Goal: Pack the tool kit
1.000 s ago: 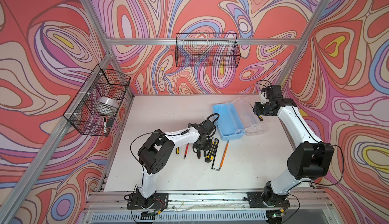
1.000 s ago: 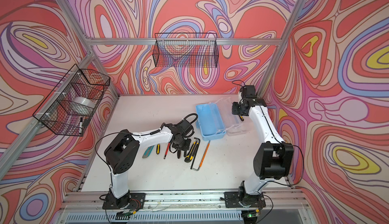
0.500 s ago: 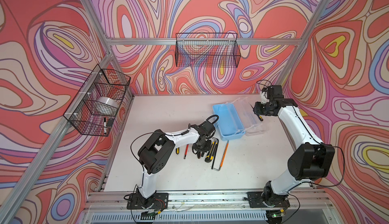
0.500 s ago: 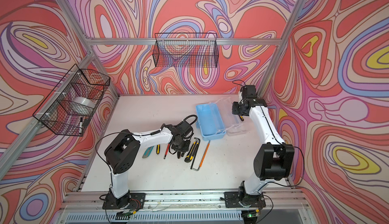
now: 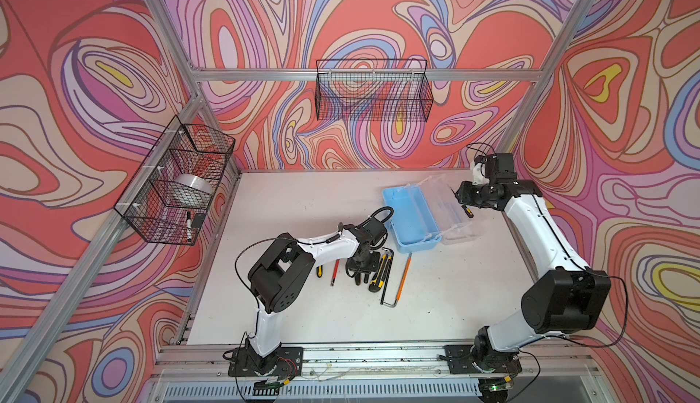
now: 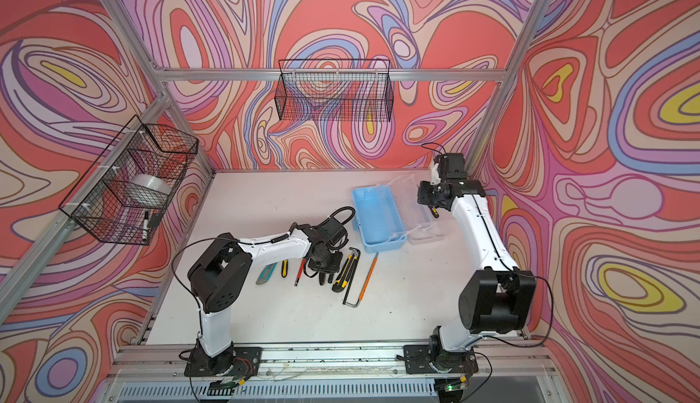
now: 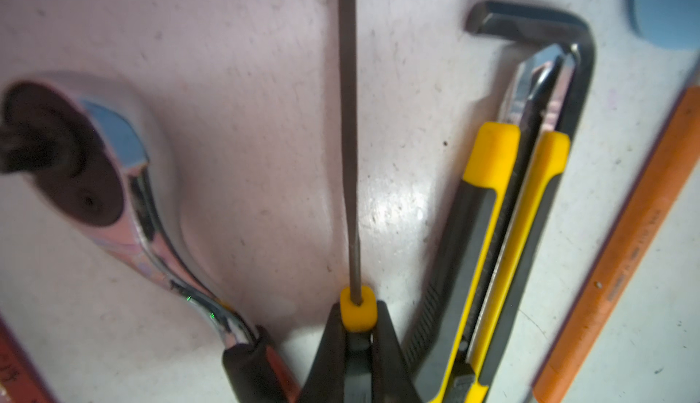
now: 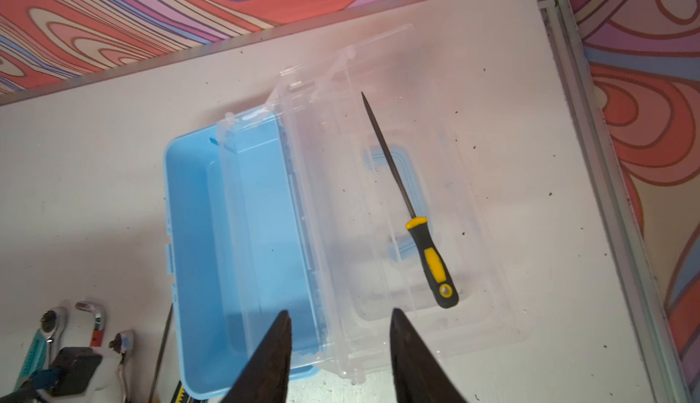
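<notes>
L gripper [image 7: 358, 319] has just pinched shut on yellow-collared file [image 7: 348, 155], near-centre, beside utility knife [image 7: 503, 230]; grasp looks set, lift prob. next. R gripper [image 8: 339, 312] hangs half-open, empty, above open blue case [image 5: 413, 219], far right; tub bare.

Robot lab cell — aluminium frame [image 5: 363, 74], swirl-printed walls [image 5: 378, 11], white tabletop [image 5: 303, 200]

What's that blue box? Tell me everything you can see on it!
The blue box is a long, light-blue plastic tub lying open on the white table. No tools lie in the blue part. Its clear lid is folded out flat beside it, joined along one long edge. A thin pointed tool with a yellow-and-black handle lies in the lid, and a blue handle shows faintly through it.
</notes>
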Motion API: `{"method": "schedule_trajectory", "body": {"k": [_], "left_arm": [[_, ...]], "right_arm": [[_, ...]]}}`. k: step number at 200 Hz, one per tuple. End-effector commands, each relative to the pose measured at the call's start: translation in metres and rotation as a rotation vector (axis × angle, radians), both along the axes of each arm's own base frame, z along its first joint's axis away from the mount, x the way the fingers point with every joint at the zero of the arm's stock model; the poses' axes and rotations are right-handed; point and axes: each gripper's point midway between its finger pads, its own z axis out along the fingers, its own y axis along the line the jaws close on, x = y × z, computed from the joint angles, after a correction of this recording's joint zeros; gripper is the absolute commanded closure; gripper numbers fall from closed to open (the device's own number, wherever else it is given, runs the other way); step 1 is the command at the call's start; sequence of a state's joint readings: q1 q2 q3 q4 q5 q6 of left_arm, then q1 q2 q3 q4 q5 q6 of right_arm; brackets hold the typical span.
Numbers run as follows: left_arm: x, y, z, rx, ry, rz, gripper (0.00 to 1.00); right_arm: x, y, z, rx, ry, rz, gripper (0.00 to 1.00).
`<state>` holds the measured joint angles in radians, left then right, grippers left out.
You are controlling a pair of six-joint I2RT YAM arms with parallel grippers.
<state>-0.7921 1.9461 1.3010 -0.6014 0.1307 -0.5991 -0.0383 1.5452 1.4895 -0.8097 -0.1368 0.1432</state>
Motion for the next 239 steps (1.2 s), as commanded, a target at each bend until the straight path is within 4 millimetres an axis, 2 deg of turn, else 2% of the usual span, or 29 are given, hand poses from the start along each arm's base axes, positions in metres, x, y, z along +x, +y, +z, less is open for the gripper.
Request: {"method": "schedule_trajectory", "body": {"k": [1,27,68,96,137,161,185,239], "left_arm": [[0.007,-0.004,0.02,-0.036,-0.057,0.015,0.99],[0.015,-0.007,0.04,-0.068,-0.115,0.02,1.0],[0.026,-0.028,0.07,-0.178,-0.171,0.005,1.0],[0.029,-0.044,0.085,-0.268,-0.178,-0.003,1.0],[0.03,-0.062,0.103,-0.388,-0.193,-0.006,1.0],[0.033,-0.068,0.114,-0.44,-0.214,-0.008,1.0],[0.034,-0.077,0.123,-0.492,-0.221,-0.024,1.0],[0.029,-0.091,0.131,-0.58,-0.202,-0.057,0.99]], "right_arm": [[-0.004,0.02,0.015,0.133,-0.064,0.027,0.58],[-0.014,0.042,0.014,0.25,-0.086,0.048,0.59],[-0.03,0.081,0.004,0.385,-0.094,0.088,0.59],[-0.041,0.116,-0.01,0.445,-0.07,0.137,0.59],[-0.053,0.156,-0.029,0.52,-0.034,0.169,0.62],[-0.058,0.173,-0.048,0.519,0.019,0.183,0.64],[-0.062,0.188,-0.057,0.524,0.038,0.21,0.65],[-0.059,0.202,-0.07,0.513,0.061,0.226,0.68]]}}
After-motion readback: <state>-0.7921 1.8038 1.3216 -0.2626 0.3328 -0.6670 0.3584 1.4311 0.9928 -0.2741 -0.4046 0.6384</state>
